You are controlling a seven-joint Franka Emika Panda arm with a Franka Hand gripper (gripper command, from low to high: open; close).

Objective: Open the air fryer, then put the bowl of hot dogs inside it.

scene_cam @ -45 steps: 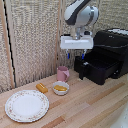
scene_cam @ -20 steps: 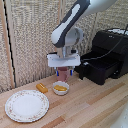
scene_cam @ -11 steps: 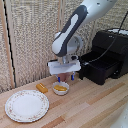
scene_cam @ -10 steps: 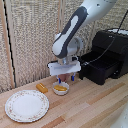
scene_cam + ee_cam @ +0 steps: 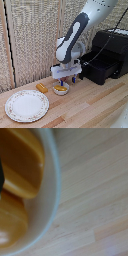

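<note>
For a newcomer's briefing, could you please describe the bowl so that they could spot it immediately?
Start at the large glossy black air fryer; toward the exterior view's left, on the wooden table, sits a small white bowl beneath the gripper. Unlike the floral-rimmed plate and lone sausage, it holds orange-yellow hot dogs.

- the view is close and blurred.
- the bowl (image 5: 49, 203) shows only as a curved white rim arcing across the frame.
- hot dogs (image 5: 20, 163) lie inside that rim: glossy orange-yellow pieces, one over another, with a small highlight on the upper one.
- a dark shape (image 5: 1, 178) sits at the frame's edge against the hot dogs; what it is cannot be told.
- outside the rim lies the counter (image 5: 92, 193), pale wood with slanting plank seams.
- the bowl rests on the counter.
</note>
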